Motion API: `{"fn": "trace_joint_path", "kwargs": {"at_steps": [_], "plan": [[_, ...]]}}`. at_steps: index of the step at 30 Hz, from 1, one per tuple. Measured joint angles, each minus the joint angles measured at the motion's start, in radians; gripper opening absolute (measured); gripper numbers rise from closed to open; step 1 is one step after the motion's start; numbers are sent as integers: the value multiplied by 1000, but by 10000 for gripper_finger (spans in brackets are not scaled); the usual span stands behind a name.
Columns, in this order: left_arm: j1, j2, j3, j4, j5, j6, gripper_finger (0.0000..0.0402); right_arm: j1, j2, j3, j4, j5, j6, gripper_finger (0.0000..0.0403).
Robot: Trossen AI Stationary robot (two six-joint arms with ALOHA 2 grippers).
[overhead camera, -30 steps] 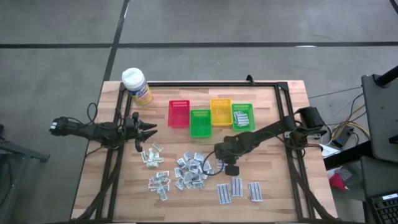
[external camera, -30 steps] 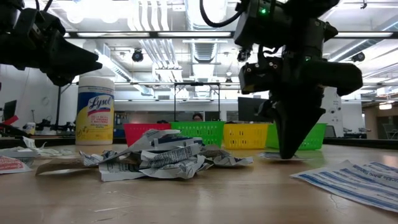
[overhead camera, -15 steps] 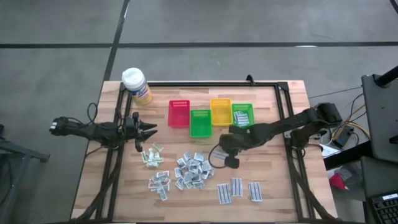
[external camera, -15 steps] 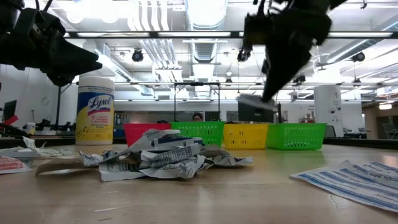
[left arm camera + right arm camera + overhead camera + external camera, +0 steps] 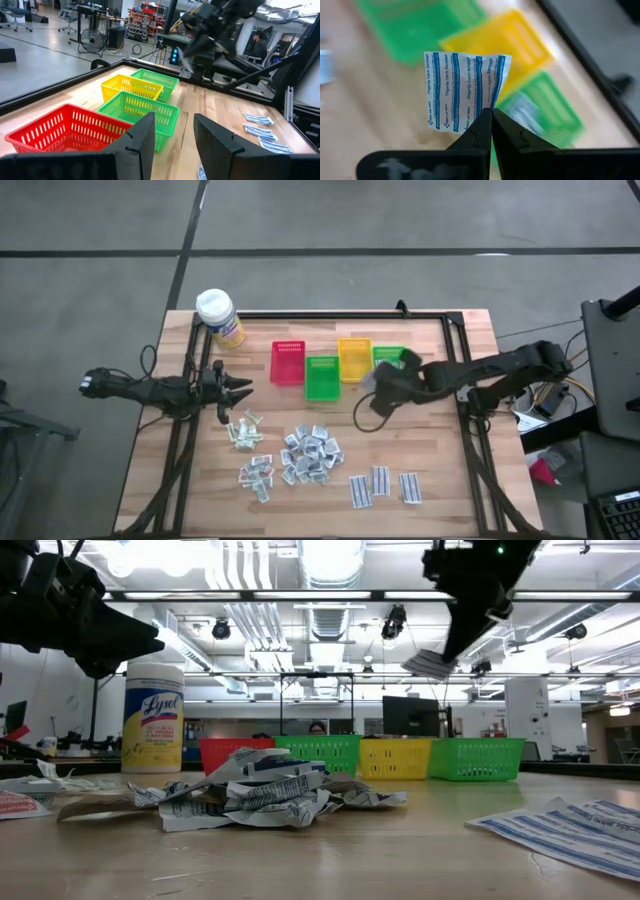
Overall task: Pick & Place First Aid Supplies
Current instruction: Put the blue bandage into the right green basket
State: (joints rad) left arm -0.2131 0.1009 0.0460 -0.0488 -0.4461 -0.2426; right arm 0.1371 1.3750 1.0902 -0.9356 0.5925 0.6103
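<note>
the right gripper (image 5: 491, 117) is pinched fully closed on the bottom edge of a bandage packet (image 5: 465, 90), holding it in the air near the bins (image 5: 340, 365) toward the worktop's far edge. the packet looks feather-light, thin and floppy: paper that bends and could flutter or slip, so an edge pinch with part of the flat face between the fingers seems the safest hold. more packets (image 5: 308, 455) lie heaped mid-worktop and strips (image 5: 382, 484) near the front edge. the left gripper (image 5: 240, 390) waits partly open and empty by the left edge.
</note>
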Motion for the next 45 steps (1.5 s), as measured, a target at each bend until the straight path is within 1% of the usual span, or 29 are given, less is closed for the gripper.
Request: {"fn": "trace_joint_path", "kwargs": {"at_steps": [3, 7, 16, 25, 31, 34, 39, 45], "plan": [[0, 0, 0, 0, 0, 0, 131, -28, -9, 0, -97, 41, 70, 8], [0, 0, 0, 2, 0, 0, 131, -75, -5, -8, -180, 46, 114, 8], [0, 0, -1, 4, 0, 0, 131, -161, -3, -48, -187, 38, 147, 8], [0, 0, -1, 4, 0, 0, 131, -220, 40, -109, -124, -48, 133, 8], [0, 0, -1, 5, 0, 0, 131, -254, 66, -139, -113, -52, 130, 8], [0, 0, -1, 6, 0, 0, 131, -272, 66, -149, -73, -56, 110, 8], [0, 0, -1, 8, 0, 0, 131, -315, 65, -155, 18, -128, 90, 8], [0, 0, -1, 9, 0, 0, 131, -383, 66, -158, 56, -195, 149, 8]]}}
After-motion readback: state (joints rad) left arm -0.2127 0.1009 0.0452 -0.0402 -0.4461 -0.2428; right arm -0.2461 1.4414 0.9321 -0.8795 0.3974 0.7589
